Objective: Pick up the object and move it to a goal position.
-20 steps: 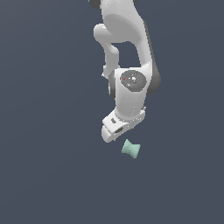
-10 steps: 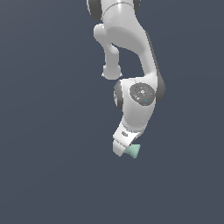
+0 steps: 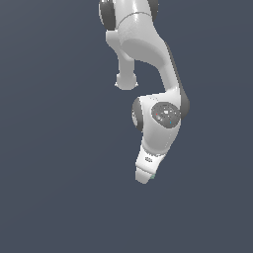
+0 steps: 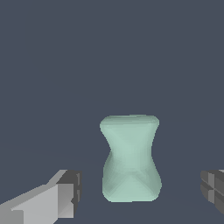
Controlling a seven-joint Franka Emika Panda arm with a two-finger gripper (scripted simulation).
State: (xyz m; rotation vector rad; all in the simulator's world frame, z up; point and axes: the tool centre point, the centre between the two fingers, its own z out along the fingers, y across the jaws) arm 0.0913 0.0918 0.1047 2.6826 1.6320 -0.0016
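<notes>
A plain dark slate-blue ground (image 3: 54,197) is seen, flat and uniform from 12 o'clock round to 6 o'clock. The same surface (image 4: 52,65) is shown in the wrist view.

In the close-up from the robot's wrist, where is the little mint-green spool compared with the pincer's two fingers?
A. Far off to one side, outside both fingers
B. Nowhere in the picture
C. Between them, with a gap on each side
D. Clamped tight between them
C: the mint-green spool stands between the fingers, with bare floor on both sides, so the pincer is open.
</notes>
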